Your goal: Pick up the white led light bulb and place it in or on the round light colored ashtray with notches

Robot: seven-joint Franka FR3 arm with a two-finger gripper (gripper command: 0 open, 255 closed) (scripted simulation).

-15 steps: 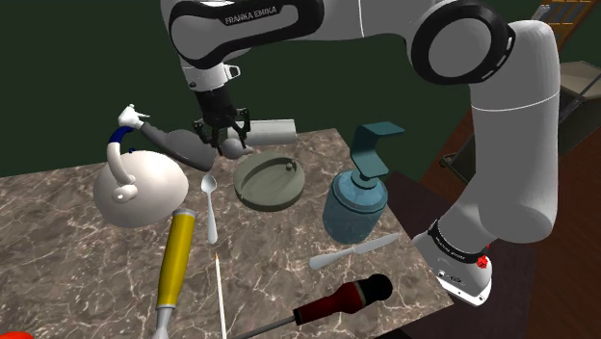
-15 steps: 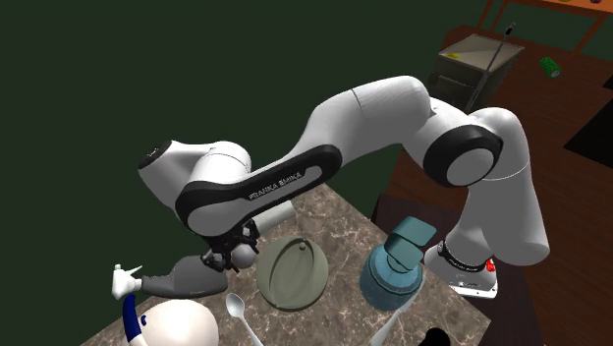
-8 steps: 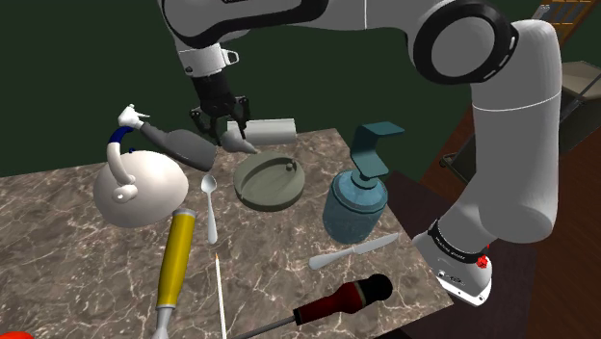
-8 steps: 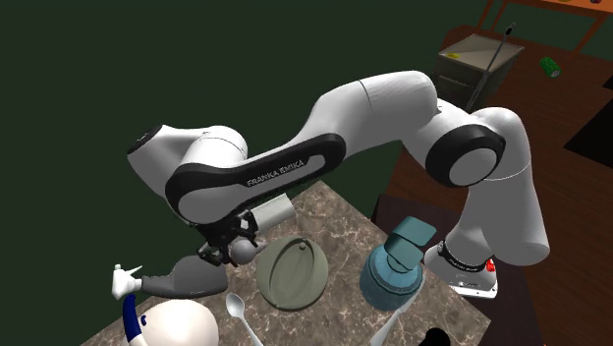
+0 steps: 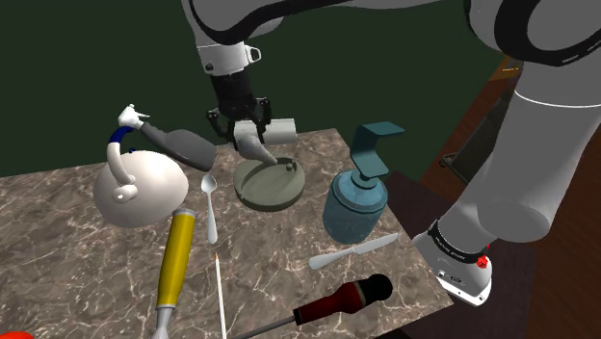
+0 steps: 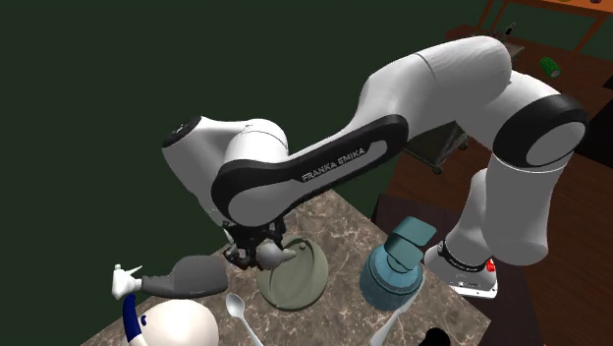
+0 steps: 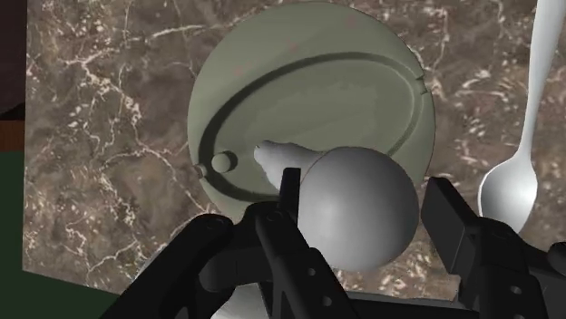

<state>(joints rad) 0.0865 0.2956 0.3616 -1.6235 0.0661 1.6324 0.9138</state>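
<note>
Pincer apparently grips one bulb above one ashtray.

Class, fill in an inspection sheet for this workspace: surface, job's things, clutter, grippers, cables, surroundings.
Surface: brown marbled table.
Job's things: greyish light bulb held over the round greenish ashtray, not yet set down.
Clutter: teapot, spoon, soap dispenser, knife, screwdriver, yellow-handled tool.
Grippers: the one gripper shut on the light bulb.
Cables: nothing seen.
Surroundings: dark green wall.
</note>
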